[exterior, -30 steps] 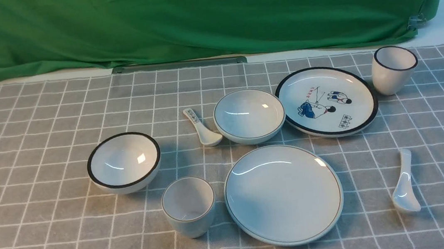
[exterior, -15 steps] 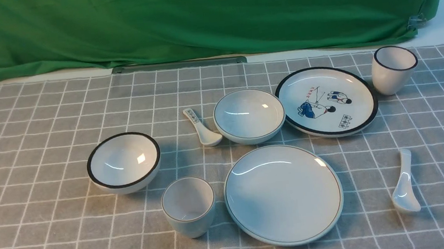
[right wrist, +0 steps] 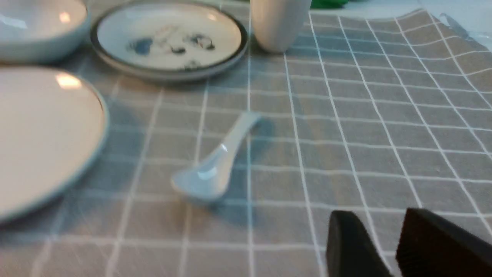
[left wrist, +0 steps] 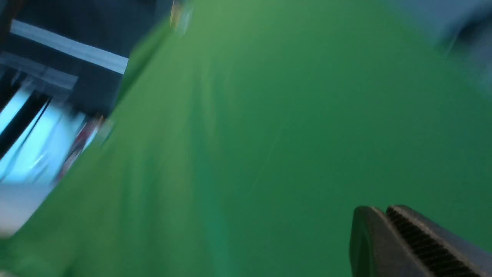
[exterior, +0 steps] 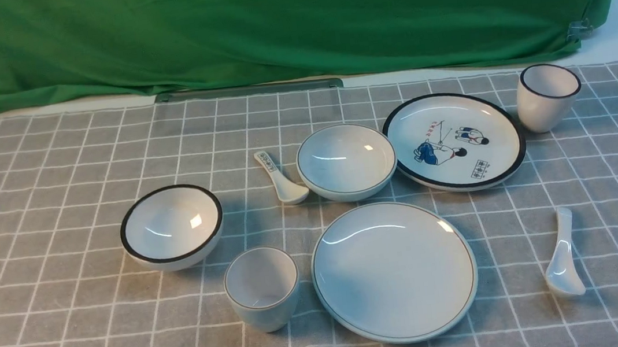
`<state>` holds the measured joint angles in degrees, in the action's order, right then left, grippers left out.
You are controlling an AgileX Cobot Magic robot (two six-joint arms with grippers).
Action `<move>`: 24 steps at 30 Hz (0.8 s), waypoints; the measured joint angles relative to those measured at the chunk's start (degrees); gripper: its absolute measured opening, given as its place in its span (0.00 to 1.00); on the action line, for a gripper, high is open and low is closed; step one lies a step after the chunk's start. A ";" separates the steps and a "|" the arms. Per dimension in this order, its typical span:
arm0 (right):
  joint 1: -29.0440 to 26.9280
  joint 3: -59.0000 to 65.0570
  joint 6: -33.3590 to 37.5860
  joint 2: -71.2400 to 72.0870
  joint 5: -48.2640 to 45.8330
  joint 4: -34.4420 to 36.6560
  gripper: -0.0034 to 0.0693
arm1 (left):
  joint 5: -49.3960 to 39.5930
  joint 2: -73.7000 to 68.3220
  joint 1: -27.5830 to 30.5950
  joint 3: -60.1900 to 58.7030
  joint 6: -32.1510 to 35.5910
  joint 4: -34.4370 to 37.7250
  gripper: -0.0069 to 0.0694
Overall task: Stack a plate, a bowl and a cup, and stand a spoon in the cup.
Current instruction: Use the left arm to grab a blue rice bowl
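The dark shape that sat in the lower left corner of the front view a second ago has slipped out of the frame, while the crockery lies just as it did. On the grey checked tabletop (exterior: pixel 52 168) the plate (exterior: pixel 394 271) lies flat in the lower centre of the front view, bare. The cup (exterior: pixel 263 288) stands upright just beside its left edge. The bowl (exterior: pixel 346 161) sits above the plate near the middle of the frame, apart from it. The spoon (exterior: pixel 562 258) lies at the lower right, well apart from the cup, its scoop toward the bottom edge and its handle pointing up the frame. Each of the four rests on the cloth by itself. A printed spoon (exterior: pixel 280 178) lies just left of the bowl, a black-rimmed bowl (exterior: pixel 172 227) sits at centre left, a cartoon plate (exterior: pixel 455 140) lies close on the bowl's right, and a black-rimmed cup (exterior: pixel 548 97) stands at the upper right. A green backdrop (exterior: pixel 268 21) fills the top. The left wrist view is blurred and mostly green. The left tool (left wrist: pixel 385 215) shows in its lower right corner with one ridged pad visible, and it is closed on nothing. In the right wrist view the right tool (right wrist: pixel 390 221) shows at the lower right, its two dark fingers parted by a narrow gap with cloth showing through, gripping nothing
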<state>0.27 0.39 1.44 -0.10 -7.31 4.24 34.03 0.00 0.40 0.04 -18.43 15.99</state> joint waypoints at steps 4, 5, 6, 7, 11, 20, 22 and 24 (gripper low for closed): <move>0.00 0.00 -12.51 0.00 9.90 5.34 0.38 | -4.71 -1.78 0.00 6.43 -3.99 0.44 0.11; 0.00 0.00 -19.02 0.00 13.43 6.27 0.38 | -11.32 -4.10 0.00 11.13 -4.67 -0.41 0.11; 0.00 0.00 -23.34 0.00 16.46 6.95 0.38 | -17.29 -7.46 0.00 16.39 -4.82 -2.22 0.11; 0.00 0.00 -25.55 0.00 18.96 7.36 0.38 | -25.40 -11.70 0.00 21.95 -4.90 -3.97 0.11; 0.00 0.00 -28.93 0.00 25.34 7.75 0.38 | -54.00 -28.96 0.00 39.61 0.88 -7.20 0.11; 2.15 -6.24 -30.42 -0.22 10.91 6.46 0.25 | -83.09 -65.62 -2.38 61.55 26.24 3.26 0.10; 4.63 -12.53 -23.79 -2.00 -0.14 5.76 0.14 | -84.08 -71.23 -5.41 65.38 26.53 2.38 0.09; 7.61 -19.54 -18.44 -5.48 -10.28 5.39 0.10 | -84.62 -76.43 -10.54 69.20 24.09 -1.78 0.09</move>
<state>7.88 -19.15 -17.00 -5.58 -17.59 9.63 -50.59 -76.43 -10.14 69.24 5.66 14.20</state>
